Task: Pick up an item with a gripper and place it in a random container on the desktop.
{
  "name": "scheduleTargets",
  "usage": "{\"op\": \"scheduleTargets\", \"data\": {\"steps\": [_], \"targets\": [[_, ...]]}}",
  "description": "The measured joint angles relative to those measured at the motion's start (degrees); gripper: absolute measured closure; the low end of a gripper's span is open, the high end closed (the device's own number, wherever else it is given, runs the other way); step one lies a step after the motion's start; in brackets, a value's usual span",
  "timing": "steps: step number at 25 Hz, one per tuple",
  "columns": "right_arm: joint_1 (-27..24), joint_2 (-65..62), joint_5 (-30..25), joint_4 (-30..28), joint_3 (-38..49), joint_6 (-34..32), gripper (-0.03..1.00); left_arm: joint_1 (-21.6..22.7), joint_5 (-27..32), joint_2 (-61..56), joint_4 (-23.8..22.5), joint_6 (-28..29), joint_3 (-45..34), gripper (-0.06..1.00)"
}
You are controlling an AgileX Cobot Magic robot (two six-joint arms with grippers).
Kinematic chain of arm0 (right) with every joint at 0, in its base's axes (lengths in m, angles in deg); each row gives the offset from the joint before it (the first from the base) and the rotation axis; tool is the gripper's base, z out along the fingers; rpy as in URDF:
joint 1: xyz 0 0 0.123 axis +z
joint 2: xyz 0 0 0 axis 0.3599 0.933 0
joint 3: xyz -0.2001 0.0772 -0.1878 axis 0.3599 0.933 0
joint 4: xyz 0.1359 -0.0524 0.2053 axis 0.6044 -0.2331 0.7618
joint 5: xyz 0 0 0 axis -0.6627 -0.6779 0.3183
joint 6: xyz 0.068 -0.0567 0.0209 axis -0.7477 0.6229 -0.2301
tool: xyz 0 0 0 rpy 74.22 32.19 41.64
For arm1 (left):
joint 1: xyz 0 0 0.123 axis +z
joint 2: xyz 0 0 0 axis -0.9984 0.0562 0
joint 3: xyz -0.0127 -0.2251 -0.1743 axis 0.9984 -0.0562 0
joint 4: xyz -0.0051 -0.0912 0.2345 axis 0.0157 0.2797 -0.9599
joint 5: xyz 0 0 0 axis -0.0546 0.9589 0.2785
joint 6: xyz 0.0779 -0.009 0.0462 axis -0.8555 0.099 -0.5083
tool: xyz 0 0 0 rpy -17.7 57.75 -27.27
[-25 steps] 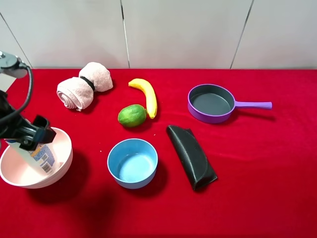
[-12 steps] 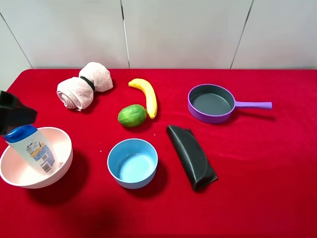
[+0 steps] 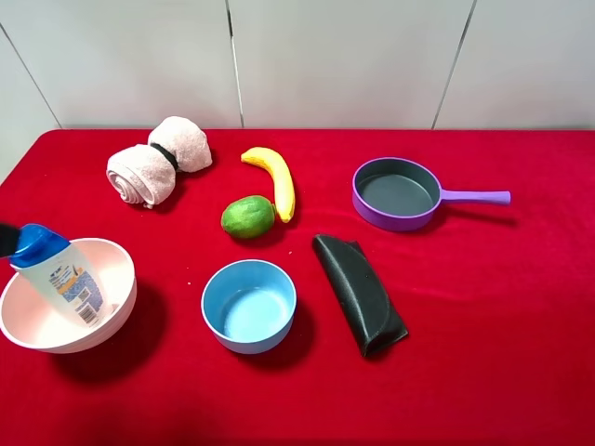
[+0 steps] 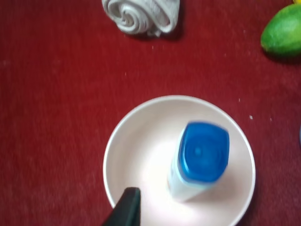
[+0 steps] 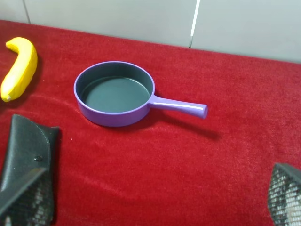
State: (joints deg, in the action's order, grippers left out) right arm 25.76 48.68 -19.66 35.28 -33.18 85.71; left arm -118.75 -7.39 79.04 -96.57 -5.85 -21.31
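on the far left of the red-clothed bench, the white bottle with its blue cap stands tilted inside the pale pink bowl, free of any grip. the left claw shows only one dark fingertip over the bowl's rim, apart from the bottle; whether it is released or clenched cannot be told. behind sits a rolled towel, then a green mango touching a banana. nearer the front is a blue bowl, beside it a black pouch. further right rests a purple pan. the right claw hovers released, fingers wide apart.
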Motion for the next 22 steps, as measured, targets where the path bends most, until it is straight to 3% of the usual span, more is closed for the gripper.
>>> {"op": "scheduleTargets", "data": {"steps": [9, 22], "targets": [[0.0, 0.0, 0.0, 0.0, 0.0, 0.0, 0.27, 0.0, 14.3, -6.9, 3.4, 0.0, 0.1, -0.04], [0.0, 0.0, 0.0, 0.0, 0.0, 0.0, 0.27, 0.3, 13.2, -14.0, 2.5, 0.0, -4.8, -0.04]]}}
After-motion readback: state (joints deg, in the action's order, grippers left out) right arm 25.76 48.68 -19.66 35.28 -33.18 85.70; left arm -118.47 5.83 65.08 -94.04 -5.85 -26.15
